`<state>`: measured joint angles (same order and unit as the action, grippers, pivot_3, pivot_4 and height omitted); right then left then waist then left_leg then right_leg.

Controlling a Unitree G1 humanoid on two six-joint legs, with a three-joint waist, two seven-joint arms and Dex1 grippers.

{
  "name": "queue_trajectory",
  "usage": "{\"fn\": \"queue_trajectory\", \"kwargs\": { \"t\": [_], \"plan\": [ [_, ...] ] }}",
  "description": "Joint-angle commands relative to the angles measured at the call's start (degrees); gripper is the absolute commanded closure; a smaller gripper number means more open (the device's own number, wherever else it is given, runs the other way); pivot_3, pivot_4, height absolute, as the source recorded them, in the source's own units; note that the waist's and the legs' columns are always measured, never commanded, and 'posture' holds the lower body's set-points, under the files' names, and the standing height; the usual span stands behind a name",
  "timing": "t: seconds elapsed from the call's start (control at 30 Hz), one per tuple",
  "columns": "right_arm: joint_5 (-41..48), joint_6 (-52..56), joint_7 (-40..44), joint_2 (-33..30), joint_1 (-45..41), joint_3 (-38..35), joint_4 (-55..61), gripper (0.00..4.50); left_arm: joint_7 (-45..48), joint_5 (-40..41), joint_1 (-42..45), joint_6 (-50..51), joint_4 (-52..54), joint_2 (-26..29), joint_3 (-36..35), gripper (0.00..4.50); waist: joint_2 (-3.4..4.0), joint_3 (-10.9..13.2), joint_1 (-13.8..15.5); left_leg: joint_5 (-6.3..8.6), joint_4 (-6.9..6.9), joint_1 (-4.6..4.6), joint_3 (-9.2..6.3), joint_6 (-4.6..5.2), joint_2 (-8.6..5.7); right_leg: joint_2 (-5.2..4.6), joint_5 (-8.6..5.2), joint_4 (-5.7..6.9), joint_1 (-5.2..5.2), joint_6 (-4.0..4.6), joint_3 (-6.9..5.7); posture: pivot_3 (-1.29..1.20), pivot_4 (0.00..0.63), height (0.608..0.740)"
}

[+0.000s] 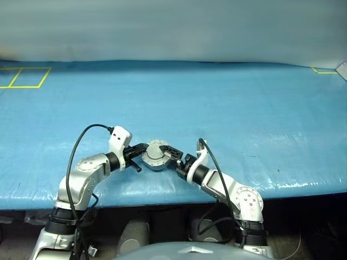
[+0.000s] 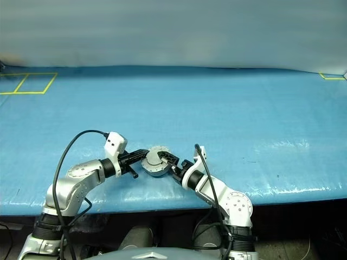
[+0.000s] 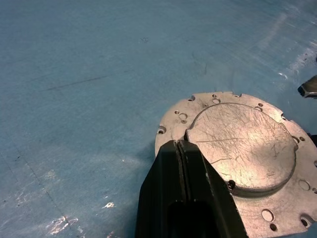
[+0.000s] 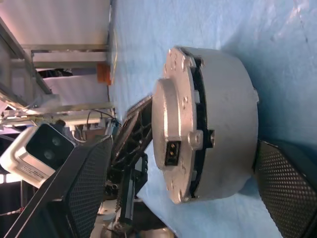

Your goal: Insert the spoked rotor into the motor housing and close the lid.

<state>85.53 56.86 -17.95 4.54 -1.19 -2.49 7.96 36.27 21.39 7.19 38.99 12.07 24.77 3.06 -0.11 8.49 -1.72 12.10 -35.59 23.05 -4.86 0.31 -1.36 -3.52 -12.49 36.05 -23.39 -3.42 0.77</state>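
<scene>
Bare metal, the motor housing (image 4: 223, 124) with lid (image 3: 237, 153) seated near the tabletop's front edge is judged heavy, rigid, slippery; its top and underside are straddled by the released right gripper (image 4: 173, 198), the lid pressed by the clenched left gripper (image 3: 181, 163).

Round grey motor housing (image 4: 225, 119) near the front edge of the blue surface, at about 6 o'clock. Scratched silvery lid (image 3: 237, 148) on its top, notched rim dotted with small holes, raised flat centre; thin dark gap visible between lid and housing.
</scene>
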Motion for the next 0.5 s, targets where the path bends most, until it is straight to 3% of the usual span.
{"fn": "queue_trajectory", "kwargs": {
  "t": [0.03,0.2,0.23,0.5],
  "plan": [
    [3.3,1.1,-0.6,3.5,1.0,3.7,0.3,0.6,0.1,-0.6,-1.8,1.5,-1.7,-1.0,3.5,4.5,0.0,0.0,0.0,0.0,0.0,0.0,0.01,0.0,-0.01,-0.01,0.0,0.0,0.0,0.0,0.01,0.0,0.15,0.74],
    [4.1,1.0,-1.3,2.4,1.0,3.8,0.0,2.22,-0.1,-0.7,-2.3,1.4,-1.6,-1.4,3.4,4.5,0.01,0.0,0.0,0.0,0.01,0.1,0.03,0.0,-0.04,-0.05,0.01,-0.01,0.0,0.0,0.03,0.0,0.15,0.74],
    [4.1,0.8,-1.4,2.4,1.1,3.8,0.1,2.38,-0.1,-0.7,-2.5,1.4,-1.5,-1.4,3.4,4.5,0.01,0.0,0.0,0.0,0.02,0.12,0.03,0.0,-0.04,-0.04,0.01,-0.01,0.0,-0.01,0.04,0.0,0.15,0.74],
    [5.0,-1.1,-1.6,2.2,1.5,2.6,0.6,2.38,-0.4,-0.7,-3.1,1.3,-1.2,-1.4,3.3,4.5,0.01,0.0,-0.1,0.0,0.04,0.12,0.03,0.01,-0.03,-0.03,0.0,-0.01,0.0,0.0,0.03,0.0,0.15,0.74]
  ]
}}
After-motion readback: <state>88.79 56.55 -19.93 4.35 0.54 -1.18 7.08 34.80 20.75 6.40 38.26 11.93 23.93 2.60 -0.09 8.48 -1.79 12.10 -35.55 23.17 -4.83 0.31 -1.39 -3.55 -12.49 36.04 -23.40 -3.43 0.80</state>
